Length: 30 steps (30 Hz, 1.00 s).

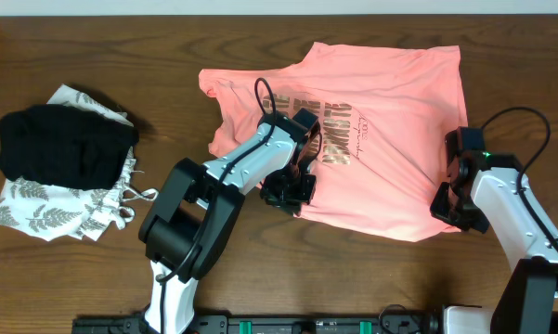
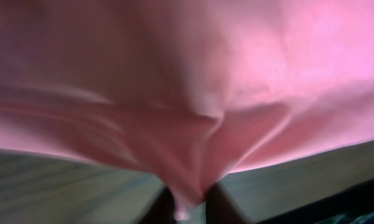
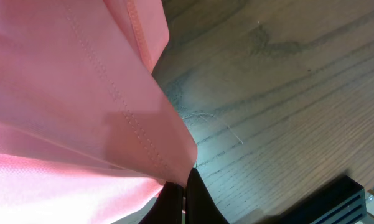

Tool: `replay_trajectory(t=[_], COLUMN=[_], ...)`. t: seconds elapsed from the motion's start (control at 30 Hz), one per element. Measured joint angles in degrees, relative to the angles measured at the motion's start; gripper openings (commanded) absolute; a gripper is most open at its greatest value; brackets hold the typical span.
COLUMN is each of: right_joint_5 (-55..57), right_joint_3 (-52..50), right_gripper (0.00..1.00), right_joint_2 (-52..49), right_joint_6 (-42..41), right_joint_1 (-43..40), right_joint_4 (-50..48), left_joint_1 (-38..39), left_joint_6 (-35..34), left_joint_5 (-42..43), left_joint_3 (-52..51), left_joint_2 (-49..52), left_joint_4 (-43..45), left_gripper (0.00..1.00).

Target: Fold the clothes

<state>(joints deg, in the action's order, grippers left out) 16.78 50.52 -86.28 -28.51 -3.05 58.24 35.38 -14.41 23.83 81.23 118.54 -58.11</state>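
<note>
The clothes are a salmon-pink T-shirt point(image 1: 381, 121) lying across the middle and right of the wooden table, with its bronze lettering point(image 1: 339, 134) facing up. At the shirt's lower left edge, my left gripper point(image 1: 289, 191) is shut. The left wrist view shows a bunch of pink fabric point(image 2: 193, 124) pinched in that gripper point(image 2: 190, 210). My right gripper point(image 1: 450, 204) sits at the shirt's lower right corner. In the right wrist view, this gripper point(image 3: 184, 198) is shut on the stitched hem point(image 3: 143, 137), and the cloth there is lifted off the wood.
A black folded garment point(image 1: 65, 144) lies on a white leaf-print garment point(image 1: 46, 211) at the left of the table. Bare wood point(image 1: 353, 278) runs along the front, with a black rail point(image 1: 288, 325) at the near edge.
</note>
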Motion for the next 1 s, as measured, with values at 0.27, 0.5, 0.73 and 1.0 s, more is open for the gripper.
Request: replay_trajectory(t=[0.27, 0.5, 0.73, 1.0], right_joint_5=[0.72, 2.8, 4.66, 5.97], right_joint_3=[0.0, 0.0, 0.0, 0.0], right_gripper=[0.01, 0.01, 0.01, 0.18], right_joint_2=[0.0, 0.0, 0.0, 0.0], right_joint_6=[0.0, -0.04, -0.26, -3.02], right_joint_1=[0.0, 0.0, 0.0, -0.76], right_joint_4=[0.66, 0.87, 0.87, -0.68], left_joint_1=[0.0, 0.02, 0.07, 0.04], left_joint_6=[-0.46, -0.61, -0.63, -0.61], left_joint_5=[-2.95, -7.82, -9.07, -10.32], left_joint_3=[-0.04, -0.11, -0.11, -0.13], left_joint_2=[0.0, -0.02, -0.02, -0.2], left_joint_4=[-6.27, -10.27, -13.6, -15.52], left_gripper=[0.06, 0.06, 0.17, 0.15])
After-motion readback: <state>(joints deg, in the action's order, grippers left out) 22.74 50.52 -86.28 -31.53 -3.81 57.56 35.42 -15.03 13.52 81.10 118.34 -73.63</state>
